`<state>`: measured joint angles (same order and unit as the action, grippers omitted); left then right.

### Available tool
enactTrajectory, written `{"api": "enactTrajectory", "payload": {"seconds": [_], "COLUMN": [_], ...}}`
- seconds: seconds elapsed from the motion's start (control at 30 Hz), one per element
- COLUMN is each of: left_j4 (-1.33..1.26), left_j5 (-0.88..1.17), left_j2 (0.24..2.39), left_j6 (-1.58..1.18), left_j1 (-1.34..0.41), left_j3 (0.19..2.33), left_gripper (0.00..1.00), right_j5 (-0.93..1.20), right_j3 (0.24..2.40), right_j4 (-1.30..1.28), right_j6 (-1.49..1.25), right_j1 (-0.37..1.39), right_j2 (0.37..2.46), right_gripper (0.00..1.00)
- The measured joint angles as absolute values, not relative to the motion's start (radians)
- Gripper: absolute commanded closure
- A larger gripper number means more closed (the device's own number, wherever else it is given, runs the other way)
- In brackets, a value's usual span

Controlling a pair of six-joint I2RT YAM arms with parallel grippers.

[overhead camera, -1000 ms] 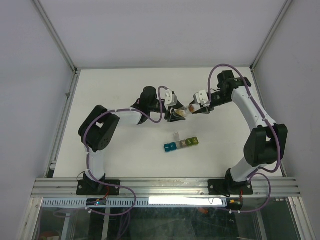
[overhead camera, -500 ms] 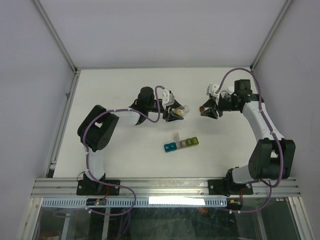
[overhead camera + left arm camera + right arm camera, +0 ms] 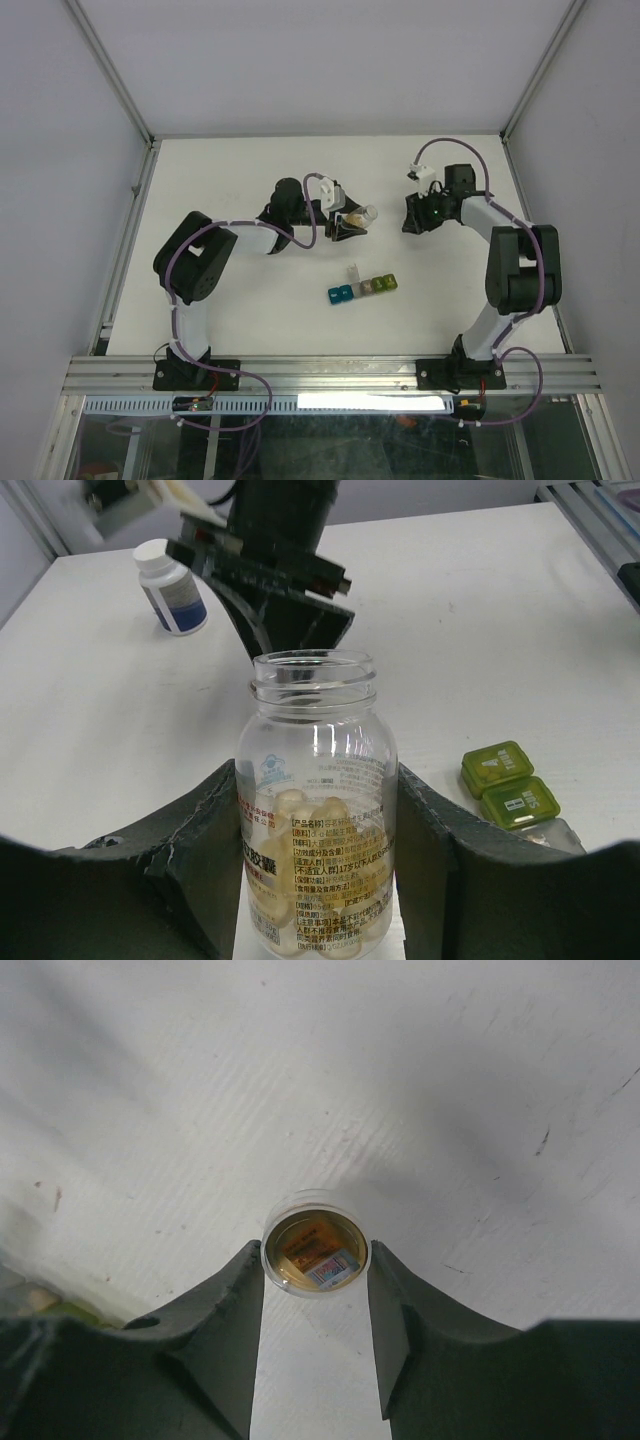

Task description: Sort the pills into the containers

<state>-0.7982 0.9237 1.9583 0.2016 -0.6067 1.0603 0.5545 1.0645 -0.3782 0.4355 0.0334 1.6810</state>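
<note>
My left gripper [image 3: 318,776] [image 3: 352,226] is shut on a clear, uncapped bottle [image 3: 318,810] [image 3: 365,215], held tilted, with pale yellow capsules [image 3: 300,815] in its lower half. My right gripper [image 3: 315,1260] [image 3: 412,215] points down at the table and is shut on the bottle's round orange-tinted cap [image 3: 314,1250], pinched at the fingertips. The six-cell container strip [image 3: 363,288] lies nearer the arm bases, one lid standing open. Its yellow-green cell [image 3: 497,768] and olive cell [image 3: 520,802] show closed in the left wrist view. I cannot make out any loose pills.
A white-capped white bottle [image 3: 172,585] stands on the table beyond the right gripper in the left wrist view. Metal frame rails [image 3: 130,210] edge the white table [image 3: 250,170] on the left and right.
My right gripper has pulled away to the right from the bottle mouth with the cap in it and turned down toward the table. My left gripper and bottle have barely moved.
</note>
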Motion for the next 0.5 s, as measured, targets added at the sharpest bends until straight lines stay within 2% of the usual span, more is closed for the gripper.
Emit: {"api": "enactTrajectory", "payload": {"seconds": [0.1, 0.37, 0.5], "left_j4": [-0.823, -0.862, -0.866], "left_j5": [0.914, 0.893, 0.891], "left_j2": [1.957, 1.954, 1.954], "left_j6": [0.194, 0.188, 0.184], "left_j1": [-0.607, -0.607, -0.607], "left_j3": [1.052, 1.035, 1.033], "left_gripper": [1.0, 1.0, 1.0], "right_j5": [0.487, 0.378, 0.36], "right_j3": [1.084, 1.11, 1.113], "right_j4": [-0.388, -0.403, -0.407], "right_j6": [0.416, 0.409, 0.41], "right_j1": [0.06, 0.109, 0.111], "right_j2": [1.742, 1.782, 1.784], "right_gripper": [0.58, 0.35, 0.3]}}
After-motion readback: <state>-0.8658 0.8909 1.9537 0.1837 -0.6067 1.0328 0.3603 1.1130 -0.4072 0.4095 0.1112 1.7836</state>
